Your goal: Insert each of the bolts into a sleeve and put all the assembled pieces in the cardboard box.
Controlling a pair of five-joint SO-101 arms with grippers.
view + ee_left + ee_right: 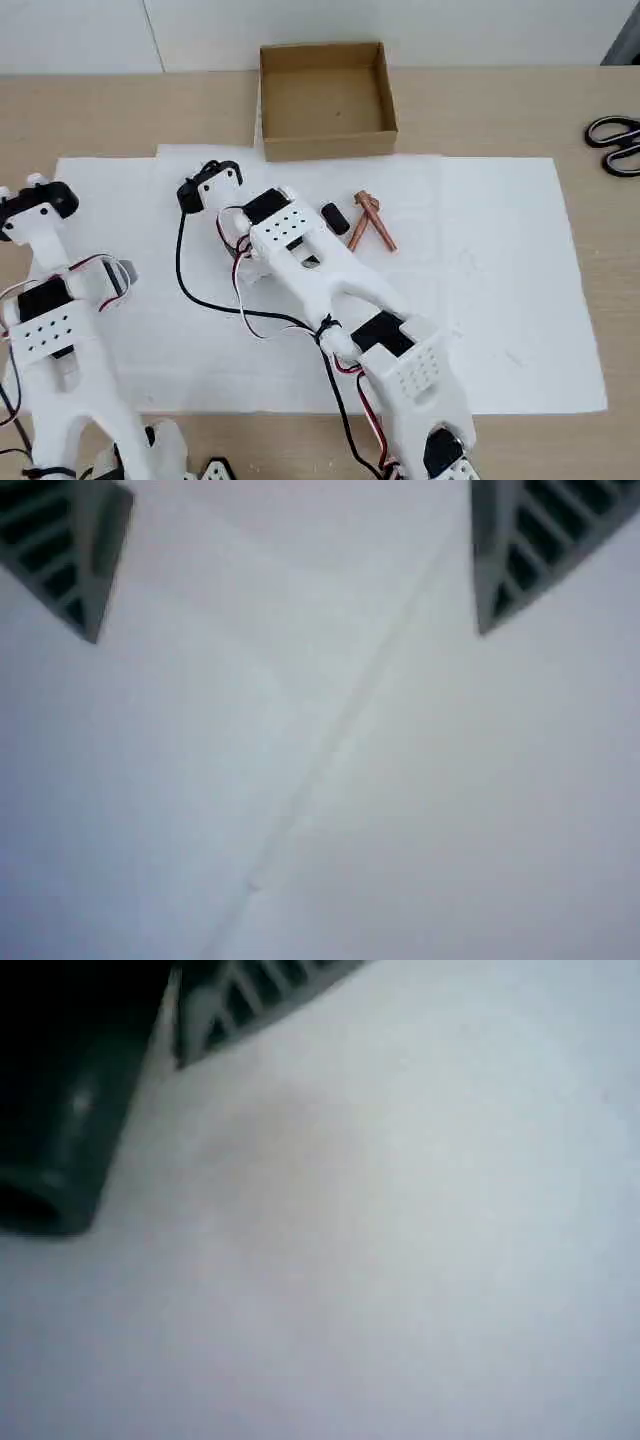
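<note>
Hanging by the left edge of the paper, the left claw is spread wide. I cannot tell if the right claw grips the black sleeve.

Soft, even light from overhead is filling the high view. White paper is reading bright without hard glare, and the wooden table is staying mid-toned. Arms are casting only faint, short shadows on the paper. The cardboard box interior is looking slightly darker than its rim. In the left wrist view the paper is lying evenly lit, with a crease shading faintly across it. In the right wrist view a soft dim patch is lying on the paper, and the dark sleeve is carrying one small highlight
</note>
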